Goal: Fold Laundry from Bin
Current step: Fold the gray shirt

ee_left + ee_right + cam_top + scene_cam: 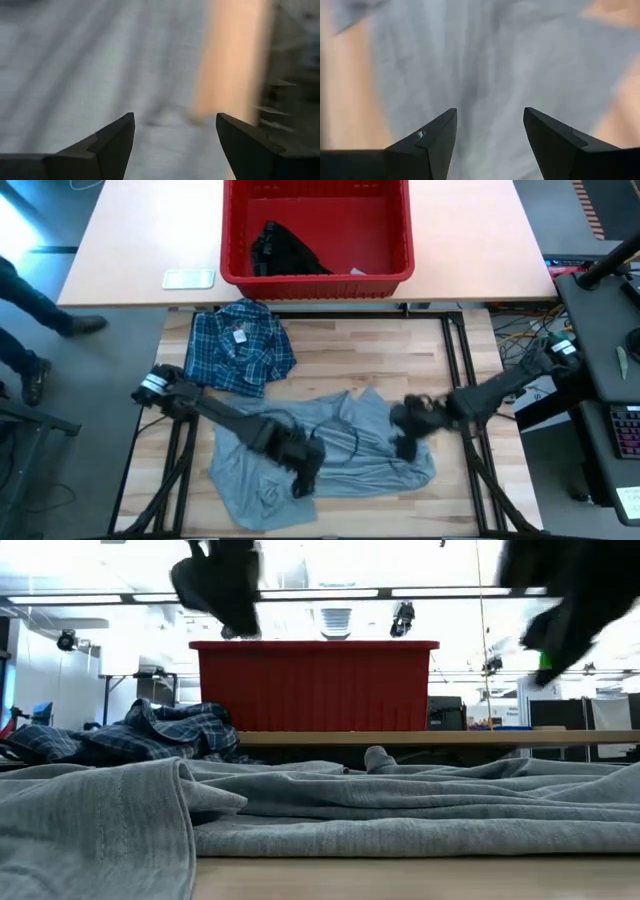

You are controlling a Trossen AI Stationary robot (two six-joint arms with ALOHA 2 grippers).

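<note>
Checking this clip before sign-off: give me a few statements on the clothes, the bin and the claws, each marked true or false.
1. The grey T-shirt lies spread on the table. True.
2. The red bin is empty. False: a black garment lies in it.
3. The plaid shirt lies beside the T-shirt. True.
4. The left claw grips the plaid shirt. False: it is open above the T-shirt.
5. The right claw is open. True.

The high view looks straight down on the whole table (400, 345), with the red bin (317, 275) at twelve o'clock. The low view sits at tabletop height, very near the grey T-shirt (400, 805), facing that same bin (315, 685) (both views share it). Each wrist view looks closely down past its own fingers at grey cloth.
</note>
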